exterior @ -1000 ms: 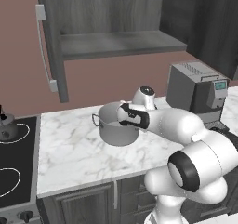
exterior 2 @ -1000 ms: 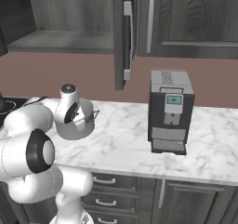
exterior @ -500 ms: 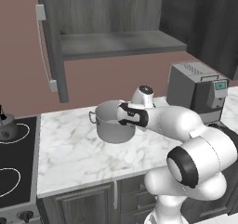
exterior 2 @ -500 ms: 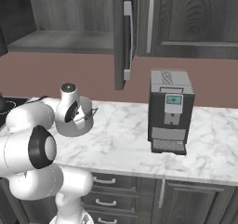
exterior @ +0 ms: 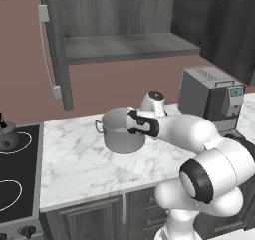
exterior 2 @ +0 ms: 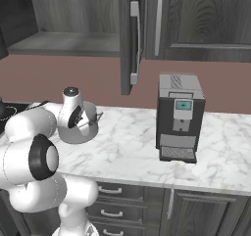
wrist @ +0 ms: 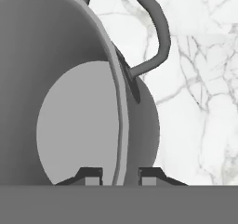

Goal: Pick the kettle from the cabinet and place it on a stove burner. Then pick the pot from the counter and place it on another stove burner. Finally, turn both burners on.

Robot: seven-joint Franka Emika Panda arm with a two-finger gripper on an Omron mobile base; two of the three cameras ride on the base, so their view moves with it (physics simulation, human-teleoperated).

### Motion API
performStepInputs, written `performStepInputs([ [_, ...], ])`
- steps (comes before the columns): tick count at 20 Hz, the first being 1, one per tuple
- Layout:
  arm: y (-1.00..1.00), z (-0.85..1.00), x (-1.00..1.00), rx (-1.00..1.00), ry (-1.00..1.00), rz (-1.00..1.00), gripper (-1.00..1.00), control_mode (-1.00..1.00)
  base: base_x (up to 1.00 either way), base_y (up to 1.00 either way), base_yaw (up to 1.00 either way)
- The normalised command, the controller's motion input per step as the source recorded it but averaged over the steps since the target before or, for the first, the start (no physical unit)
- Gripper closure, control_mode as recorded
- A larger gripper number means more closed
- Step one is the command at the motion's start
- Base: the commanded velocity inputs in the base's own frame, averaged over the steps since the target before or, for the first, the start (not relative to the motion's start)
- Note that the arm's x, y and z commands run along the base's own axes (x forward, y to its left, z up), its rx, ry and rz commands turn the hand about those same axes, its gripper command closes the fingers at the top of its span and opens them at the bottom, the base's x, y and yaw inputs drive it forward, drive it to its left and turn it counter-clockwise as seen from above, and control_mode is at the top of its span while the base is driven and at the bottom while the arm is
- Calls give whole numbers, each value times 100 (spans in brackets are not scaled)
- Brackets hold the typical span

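- The pot (exterior: 121,132) sits in the middle of the left base view, on the white marble counter (exterior: 74,164), right of the black cooktop (exterior: 15,184).
- The gripper (wrist: 120,175) has its 2 fingertips (wrist: 91,175) astride the pot's rim wall, 1 inside the bowl and 1 outside; the fingers are drawn narrow, clamped on that thin wall, just below a loop handle (wrist: 153,28) in the hand view.
- Whether the pot's base is off the marble cannot be told from these views.
- Handling, as a judgement: a wide steel cylinder with no lid, stiff and not fragile, likely the heavier of the 2 vessels. The smooth wall looks slippery, and a pinch on 1 side of the rim puts the weight off-centre, so it may tilt or swing if carried fast. The rim beside a handle is a fair hold; the loop itself would be harder to pinch.
- The kettle (exterior: 6,137) stands at the left edge of the left base view, on a burner ring (exterior: 22,143); a second ring (exterior: 10,190) below it lies free for the pot.
- The open cabinet (exterior: 124,45) is in the upper middle of that view.
- A coffee machine (exterior 2: 179,117) at centre right of the right base view carries a small blue screen; no brand, label or writing is legible anywhere.
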Motion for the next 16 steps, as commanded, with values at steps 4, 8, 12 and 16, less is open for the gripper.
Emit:
performStepInputs([
  [4,0,36,0,-7,0,0,100,-100,0,0,0],
  [8,0,35,-11,-7,-4,0,100,-100,0,0,0],
  [12,0,26,-26,-3,-1,-3,100,-100,0,0,0],
  [16,0,3,-54,0,-7,-8,100,-100,0,0,0],
])
